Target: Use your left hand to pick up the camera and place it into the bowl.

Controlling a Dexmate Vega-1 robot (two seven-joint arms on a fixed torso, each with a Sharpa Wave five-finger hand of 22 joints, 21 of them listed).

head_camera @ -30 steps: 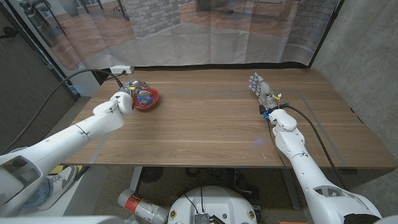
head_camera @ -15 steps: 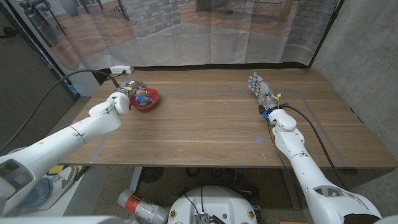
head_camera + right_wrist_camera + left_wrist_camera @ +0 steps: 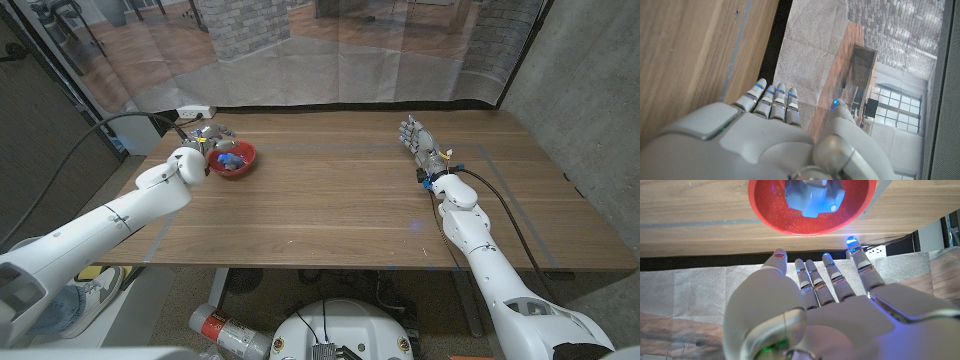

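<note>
The red bowl [image 3: 249, 160] stands at the table's back left, and the small blue-grey camera [image 3: 232, 159] lies inside it. My left hand [image 3: 203, 142] is just left of the bowl with its fingers spread, holding nothing. In the left wrist view the left hand [image 3: 810, 305] reaches toward the bowl [image 3: 771, 216] without touching it, and the camera [image 3: 812, 197] sits in the bowl's middle. At the back right of the table, my right hand [image 3: 418, 140] stays apart from the task objects, fingers straight, nothing in it; the right wrist view shows this hand [image 3: 772, 132] by the table's edge.
The wooden table [image 3: 330, 195] is bare between the two hands. A white power strip [image 3: 194, 112] and a black cable [image 3: 120, 122] lie at the back left corner, close behind the bowl. A backdrop printed with a room scene hangs behind the table's far edge.
My left hand has risen a little, leaving the camera lying in the bowl. The right arm has not moved.
</note>
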